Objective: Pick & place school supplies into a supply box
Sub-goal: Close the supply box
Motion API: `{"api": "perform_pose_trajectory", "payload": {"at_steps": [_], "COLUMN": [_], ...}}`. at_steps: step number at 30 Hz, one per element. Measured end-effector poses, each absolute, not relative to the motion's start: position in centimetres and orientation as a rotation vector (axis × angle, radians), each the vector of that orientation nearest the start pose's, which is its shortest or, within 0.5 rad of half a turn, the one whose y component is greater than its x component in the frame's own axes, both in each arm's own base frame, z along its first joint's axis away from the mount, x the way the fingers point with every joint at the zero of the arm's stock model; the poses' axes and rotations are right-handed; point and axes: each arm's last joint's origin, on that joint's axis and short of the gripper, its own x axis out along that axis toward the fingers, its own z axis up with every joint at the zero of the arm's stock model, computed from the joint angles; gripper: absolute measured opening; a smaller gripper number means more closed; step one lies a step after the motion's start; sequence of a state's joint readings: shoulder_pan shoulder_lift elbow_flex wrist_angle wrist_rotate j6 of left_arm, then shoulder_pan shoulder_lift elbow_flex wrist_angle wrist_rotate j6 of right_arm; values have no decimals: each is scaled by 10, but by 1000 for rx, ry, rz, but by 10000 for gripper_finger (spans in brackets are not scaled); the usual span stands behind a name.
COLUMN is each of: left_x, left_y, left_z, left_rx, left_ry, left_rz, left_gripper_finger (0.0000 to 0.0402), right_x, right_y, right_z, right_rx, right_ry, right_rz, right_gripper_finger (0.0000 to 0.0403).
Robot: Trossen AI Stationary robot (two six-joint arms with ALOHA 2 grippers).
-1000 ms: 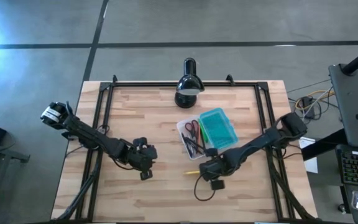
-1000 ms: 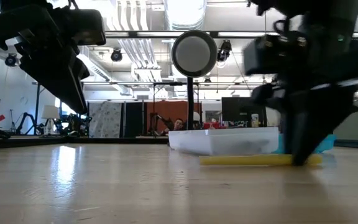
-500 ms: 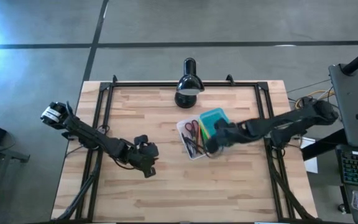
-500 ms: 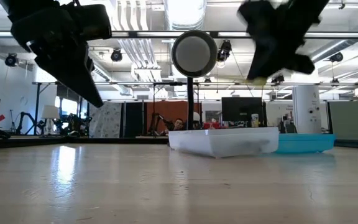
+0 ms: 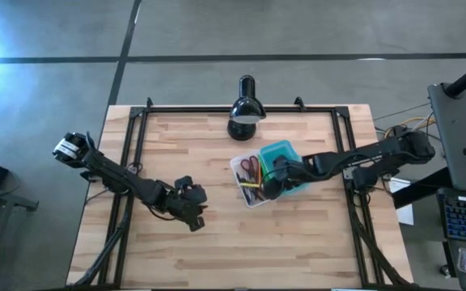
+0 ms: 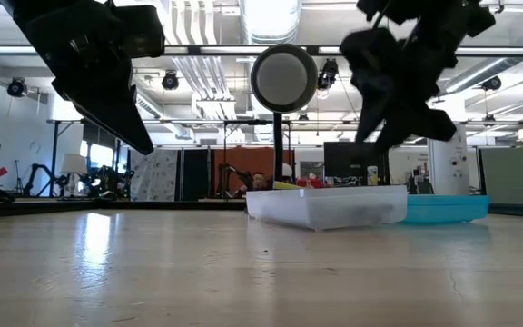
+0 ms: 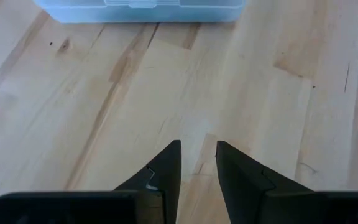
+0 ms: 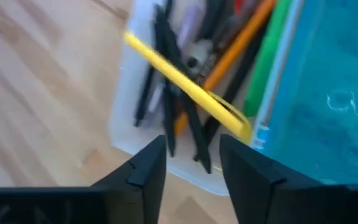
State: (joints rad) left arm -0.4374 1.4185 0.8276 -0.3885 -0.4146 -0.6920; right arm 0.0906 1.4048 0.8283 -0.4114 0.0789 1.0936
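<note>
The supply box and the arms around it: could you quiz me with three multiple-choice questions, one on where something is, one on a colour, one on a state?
1. Where is the right tool?
A. Over the supply box
B. Beside the desk lamp
C. At the table's left edge

2. What colour is the box's lid?
A. Red
B. Teal-blue
C. Black

3. How is the yellow pen placed?
A. Flat on the bare table
B. Gripped by the left tool
C. Slanted across the other pens in the tray

Answers: 1 A, the high view shows it above the tray. 2 B, the open lid is teal. 3 C, the right wrist view shows it lying free, the tool's fingers apart.
</note>
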Motion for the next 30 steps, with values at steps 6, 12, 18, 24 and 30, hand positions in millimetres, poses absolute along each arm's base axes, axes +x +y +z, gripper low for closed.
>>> {"api": "perform_pose_trajectory", "payload": {"at_steps": [6,12,18,24,30], "left_x": [250,253,256,260,261], "left_y": [-103,-105,-104,-97,-93], "left_z": [200,202,204,205,236], "left_rx": [-250,-320,-411,-575,-705], "left_ry": [832,812,773,726,738], "left_rz": [281,261,292,370,90], "left_gripper_finger": [85,85,85,85,85], "right_x": [260,219,197,182,189], "right_y": [21,11,16,21,28], "right_z": [236,254,248,221,255], "right_rx": [738,635,736,849,784], "right_ry": [794,912,911,1004,723], "right_rz": [-465,-670,-719,-715,-480], "right_gripper_finger": [171,175,175,175,171]}}
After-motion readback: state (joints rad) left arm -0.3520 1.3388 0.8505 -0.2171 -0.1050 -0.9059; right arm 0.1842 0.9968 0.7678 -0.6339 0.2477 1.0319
